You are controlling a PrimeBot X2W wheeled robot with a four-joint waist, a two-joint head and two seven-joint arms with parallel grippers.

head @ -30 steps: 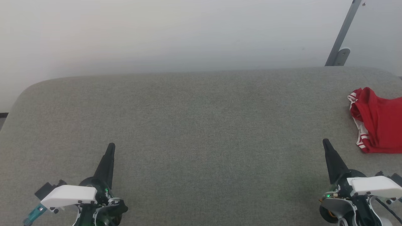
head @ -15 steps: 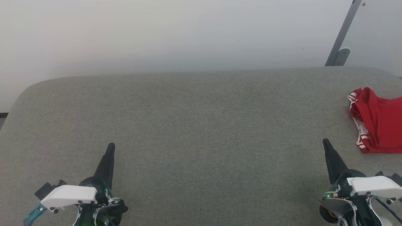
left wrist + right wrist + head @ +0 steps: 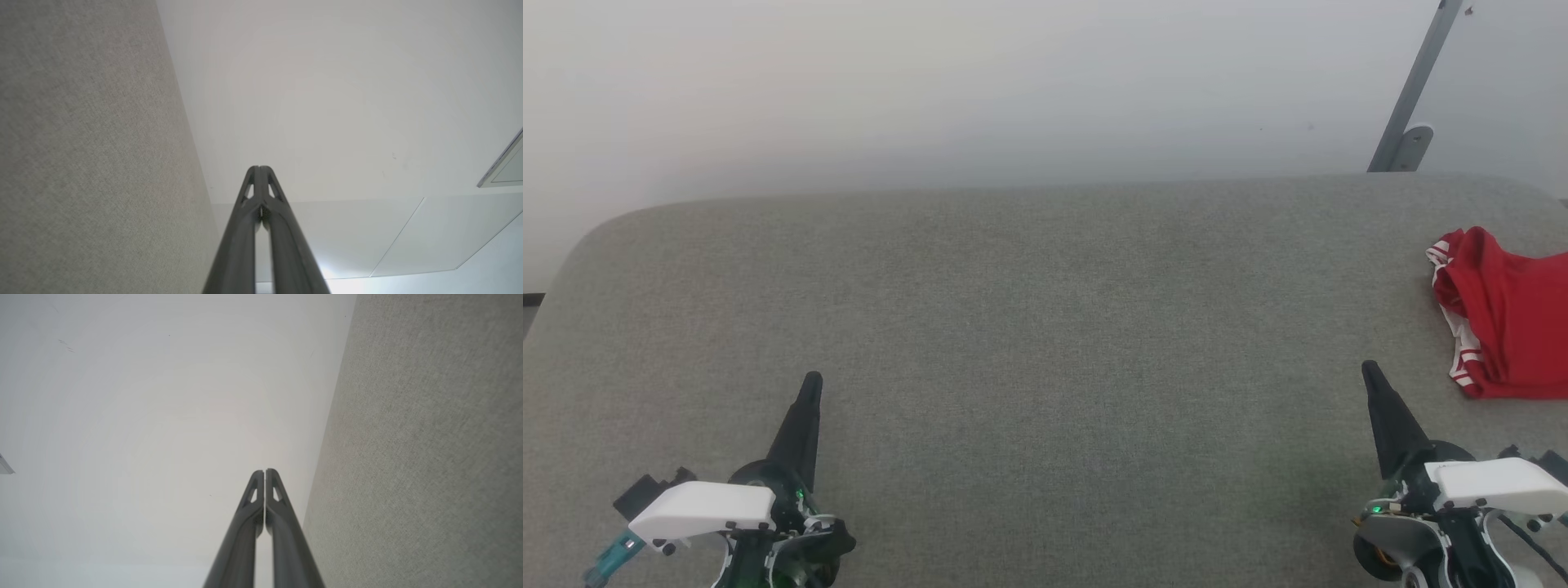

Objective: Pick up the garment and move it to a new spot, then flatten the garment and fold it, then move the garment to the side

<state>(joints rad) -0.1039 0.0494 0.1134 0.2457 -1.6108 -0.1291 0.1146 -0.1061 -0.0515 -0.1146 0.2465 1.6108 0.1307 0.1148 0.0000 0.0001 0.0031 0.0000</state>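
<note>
The right gripper (image 3: 1369, 369) can stay shut and at rest, as the garment is already folded at the side. Its fingers are pressed together on nothing, as are the left gripper's (image 3: 811, 380). The red T-shirt (image 3: 1507, 322) lies folded nearby, at the right edge of the grey padded surface (image 3: 1045, 327).

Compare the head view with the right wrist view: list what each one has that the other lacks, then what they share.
Head view adds the folded red garment lying at the picture's right edge, the left gripper and a grey metal strut against the wall. Right wrist view adds the close look: the right gripper with its two fingers pressed together, empty. Both share the right gripper, the grey fabric surface and the pale wall.
</note>
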